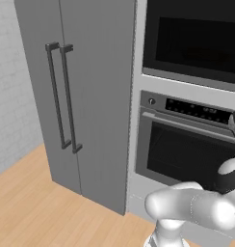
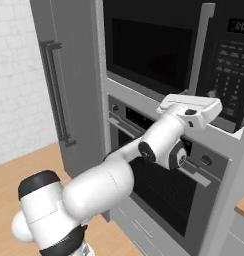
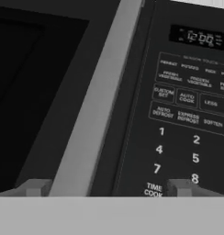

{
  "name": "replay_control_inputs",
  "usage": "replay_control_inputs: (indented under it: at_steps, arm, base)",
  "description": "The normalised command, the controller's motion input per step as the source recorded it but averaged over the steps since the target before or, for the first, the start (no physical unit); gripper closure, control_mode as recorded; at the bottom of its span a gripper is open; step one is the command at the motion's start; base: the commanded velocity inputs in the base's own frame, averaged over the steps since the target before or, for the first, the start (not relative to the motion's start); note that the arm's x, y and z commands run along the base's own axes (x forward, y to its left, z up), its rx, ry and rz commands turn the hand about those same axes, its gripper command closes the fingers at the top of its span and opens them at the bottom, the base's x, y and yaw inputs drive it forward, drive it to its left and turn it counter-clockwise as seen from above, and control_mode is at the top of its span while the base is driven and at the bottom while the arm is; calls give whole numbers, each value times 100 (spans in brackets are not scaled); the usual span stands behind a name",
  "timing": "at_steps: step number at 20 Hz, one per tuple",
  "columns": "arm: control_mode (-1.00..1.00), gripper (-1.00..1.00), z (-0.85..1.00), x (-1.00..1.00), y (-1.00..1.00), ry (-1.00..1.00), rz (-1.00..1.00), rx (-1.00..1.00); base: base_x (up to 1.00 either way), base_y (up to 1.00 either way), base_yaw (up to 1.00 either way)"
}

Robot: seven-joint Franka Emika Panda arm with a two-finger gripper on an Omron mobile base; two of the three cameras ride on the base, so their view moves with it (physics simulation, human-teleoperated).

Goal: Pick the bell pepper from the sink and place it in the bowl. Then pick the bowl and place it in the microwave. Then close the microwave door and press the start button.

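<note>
- While the arm reaches up in the middle of the right base view, its fingers [image 2: 210,95] point at the microwave [image 2: 194,55] in the upper right.
- Seen from the hand view, the two fingertips [image 3: 178,187] stand wide apart and hold nothing.
- One tip sits in front of the microwave door [image 3: 49,92]; the other is over the keypad [image 3: 187,137] at the right.
- Lower in that right base view is the oven [image 2: 164,195].

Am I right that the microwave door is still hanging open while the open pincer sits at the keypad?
Not quite: the microwave door is shut, flush with the front in the right base view. The pincer is open at the keypad, as you said.
</note>
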Motion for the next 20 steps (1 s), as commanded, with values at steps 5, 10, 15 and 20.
replay_control_inputs:
  at_steps: [5,10,15,20]
  arm:
    - [-100,-100,15,-22,15,-24,-35,0]
    - [-100,-100,19,3,2,-15,-24,1]
    - [-100,-100,0,98,0,0,-27,0]
    - [-100,-100,0,90,0,-4,-34,0]
  base:
    - [0,0,0]
    - [0,0,0]
    - [0,0,0]
    - [0,0,0]
